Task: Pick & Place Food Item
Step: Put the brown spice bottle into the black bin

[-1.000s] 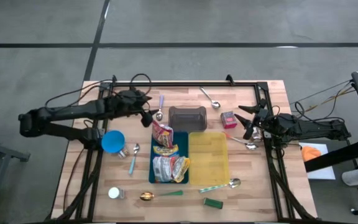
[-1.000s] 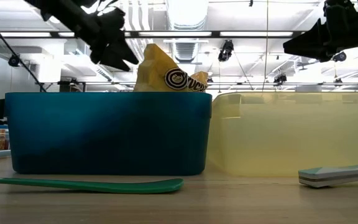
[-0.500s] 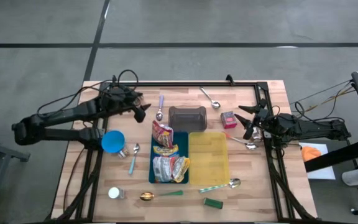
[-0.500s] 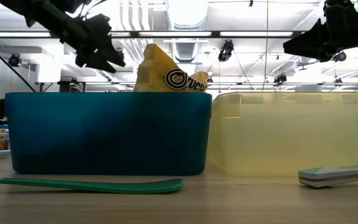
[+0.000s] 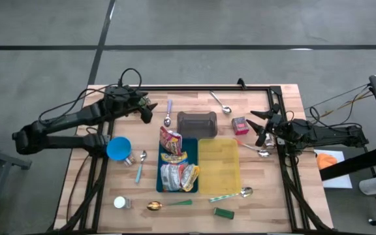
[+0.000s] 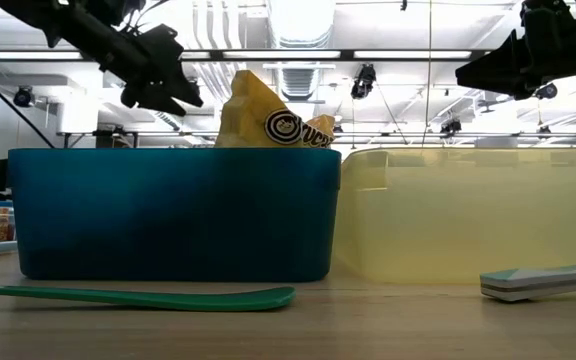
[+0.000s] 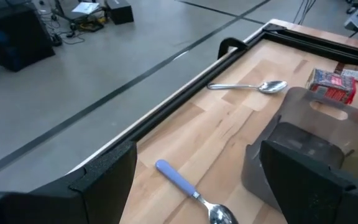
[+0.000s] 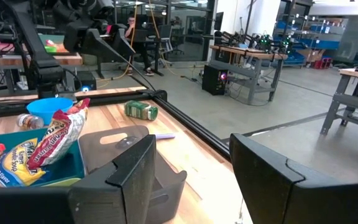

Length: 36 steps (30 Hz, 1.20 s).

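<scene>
Hovering wide open and empty beyond the teal bin (image 5: 176, 166), the left pincer (image 5: 147, 111) could snag upright snack bags (image 5: 170, 140) descending.

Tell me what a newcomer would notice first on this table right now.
Probably the dark blue rectangular bin at the table's centre, stuffed with bright crinkly snack bags that poke above its rim. A translucent yellow plastic bin sits right beside it, apparently holding nothing. The left tool hangs open near the far-left side, above a blue-handled metal spoon; the right tool waits at the right edge.
</scene>
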Tool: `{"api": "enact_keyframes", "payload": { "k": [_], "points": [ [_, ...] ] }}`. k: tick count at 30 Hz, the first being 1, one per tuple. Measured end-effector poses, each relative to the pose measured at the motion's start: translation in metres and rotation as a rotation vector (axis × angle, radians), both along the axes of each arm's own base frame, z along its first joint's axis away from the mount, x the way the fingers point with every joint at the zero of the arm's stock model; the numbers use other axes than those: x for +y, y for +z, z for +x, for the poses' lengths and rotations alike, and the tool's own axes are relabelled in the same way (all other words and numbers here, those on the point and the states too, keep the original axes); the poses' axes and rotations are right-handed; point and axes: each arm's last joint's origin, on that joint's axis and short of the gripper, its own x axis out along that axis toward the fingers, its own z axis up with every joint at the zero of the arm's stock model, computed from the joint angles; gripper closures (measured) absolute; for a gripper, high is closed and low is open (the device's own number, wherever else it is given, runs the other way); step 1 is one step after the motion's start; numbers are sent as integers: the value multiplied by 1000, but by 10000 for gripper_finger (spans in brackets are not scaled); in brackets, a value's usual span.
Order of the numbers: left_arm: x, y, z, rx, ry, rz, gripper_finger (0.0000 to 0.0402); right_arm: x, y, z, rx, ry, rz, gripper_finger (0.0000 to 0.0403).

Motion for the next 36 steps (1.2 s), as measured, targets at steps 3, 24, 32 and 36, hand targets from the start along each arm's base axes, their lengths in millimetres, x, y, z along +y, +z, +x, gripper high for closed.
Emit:
{"api": "enact_keyframes", "payload": {
  "k": [3,24,32,36],
  "points": [
    [1,-2,-1,7,8,-6,57,0,0,0,0,0,0,203],
    [3,7,-11,164,80,-329,57,0,0,0,0,-1,0,203],
    [-35,4,2,157,57,-404,57,0,0,0,0,-1,0,203],
    [-69,3,7,163,67,-357,57,0,0,0,0,-1,0,203]
  ]
}}
